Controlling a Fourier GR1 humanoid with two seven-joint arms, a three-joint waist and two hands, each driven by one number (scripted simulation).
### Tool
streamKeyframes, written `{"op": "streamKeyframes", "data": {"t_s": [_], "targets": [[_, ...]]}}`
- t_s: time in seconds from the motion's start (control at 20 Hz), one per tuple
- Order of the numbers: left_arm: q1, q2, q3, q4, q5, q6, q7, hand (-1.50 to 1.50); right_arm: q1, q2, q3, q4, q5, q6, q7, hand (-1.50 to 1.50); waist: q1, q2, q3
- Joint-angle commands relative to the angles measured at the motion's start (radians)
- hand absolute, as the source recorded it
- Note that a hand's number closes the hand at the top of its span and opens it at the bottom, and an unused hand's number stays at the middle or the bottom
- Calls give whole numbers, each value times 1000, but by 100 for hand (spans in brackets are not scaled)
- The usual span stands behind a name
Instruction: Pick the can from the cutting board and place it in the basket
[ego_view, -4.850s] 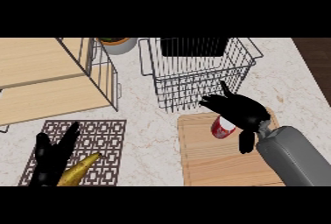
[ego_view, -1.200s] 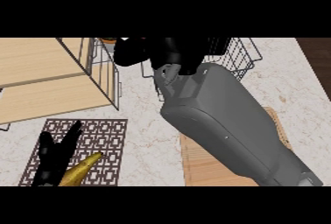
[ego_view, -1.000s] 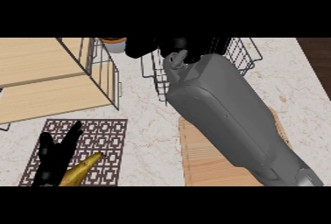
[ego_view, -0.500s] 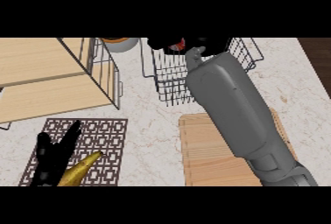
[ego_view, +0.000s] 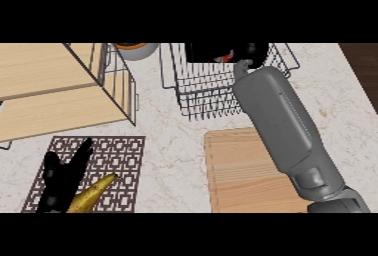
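Right hand (ego_view: 252, 52): was out over the basket's (ego_view: 193, 95) far end, fingers curled on the can.
Can (ego_view: 229, 54): just a red sliver at that hand, above the basket.
Cutting board (ego_view: 240, 175): lay on the tabletop (ego_view: 162, 150), partly under the forearm.
Left hand (ego_view: 59, 182): rested open on the patterned mat (ego_view: 122, 155), lower left.

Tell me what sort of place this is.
Most likely a kitchen counter: a pale, stone-look countertop carries a wooden cutting board, a wire basket, and a banana on a patterned mat.
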Motion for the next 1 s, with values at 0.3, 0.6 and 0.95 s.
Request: {"op": "streamKeyframes", "data": {"t_s": [0.3,0.6,0.95], "targets": [[39,-18,10,34,4,-17,-16,0,70,-68,64,74,114,47,-72,-150,-9,1,-12],[-23,3,44,39,21,-38,43,0,73,-86,10,10,76,59,-115,-150,-13,0,-11],[23,-33,9,3,-25,0,52,0,123,-133,-91,-143,15,29,-45,-150,-19,-2,-11]]}}
